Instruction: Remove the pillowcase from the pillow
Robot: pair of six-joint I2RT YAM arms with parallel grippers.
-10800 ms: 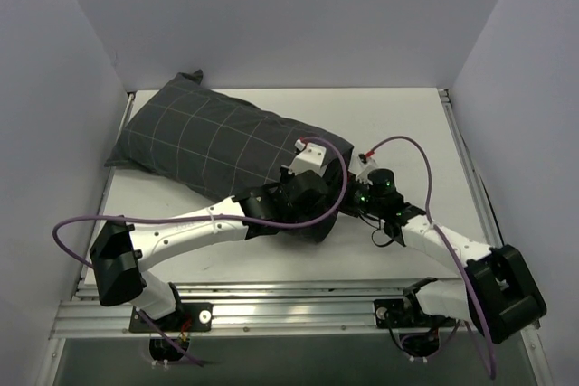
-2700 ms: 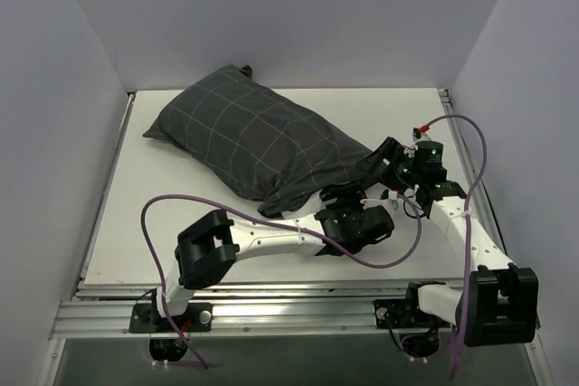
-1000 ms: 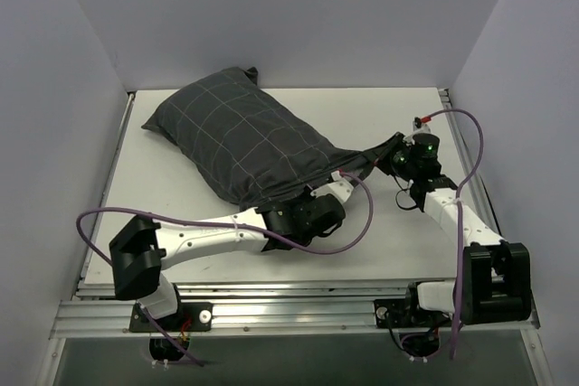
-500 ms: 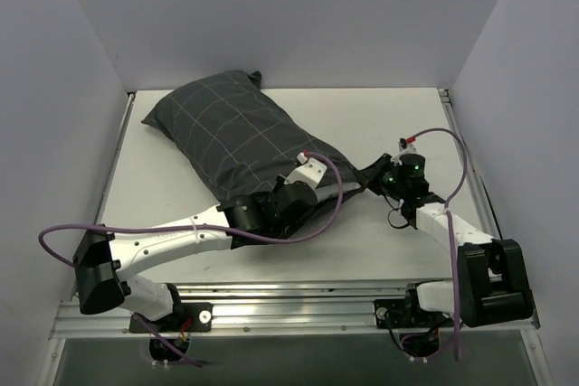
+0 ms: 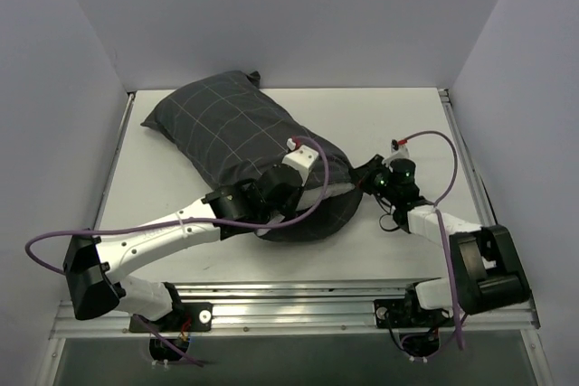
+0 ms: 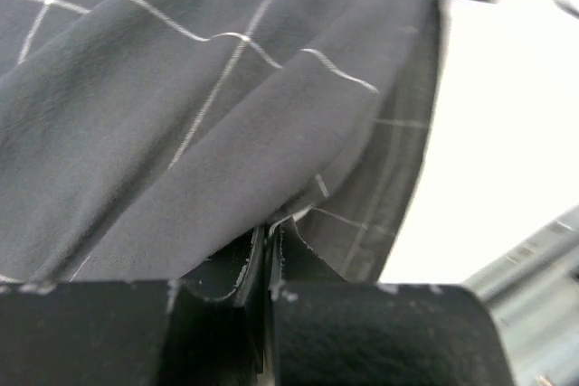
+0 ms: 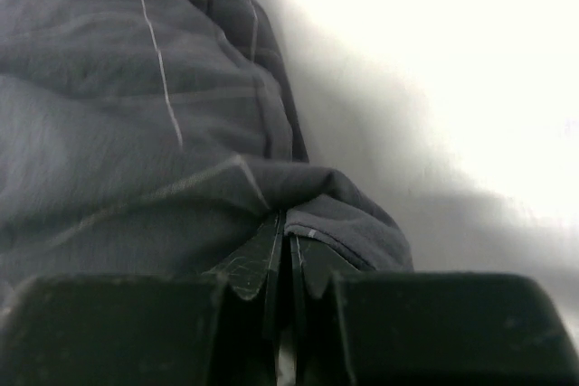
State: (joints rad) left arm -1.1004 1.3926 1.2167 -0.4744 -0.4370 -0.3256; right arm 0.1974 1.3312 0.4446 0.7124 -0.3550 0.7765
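Observation:
The dark checked pillowcase (image 5: 231, 137) lies slantwise from the far left corner toward the table's middle, plump and bunched at its near right end. The pillow is inside it, showing white at the open end. My left gripper (image 5: 288, 198) sits on that bunched end, and in the left wrist view the left gripper (image 6: 270, 228) is shut on a fold of the pillowcase (image 6: 181, 115). My right gripper (image 5: 369, 174) is at the case's right tip. In the right wrist view the right gripper (image 7: 288, 240) is shut on the hem of the pillowcase (image 7: 344, 219).
Grey walls close the table (image 5: 398, 119) on the left, back and right. An aluminium rail (image 5: 298, 309) runs along the near edge. Purple cables (image 5: 54, 240) loop out from both arms. Bare tabletop shows to the right of the case and in front of it.
The right gripper has moved left and nearer with the case's tip, slackening the cloth. The left arm has swung up with the bunched end, which now looks rounder.

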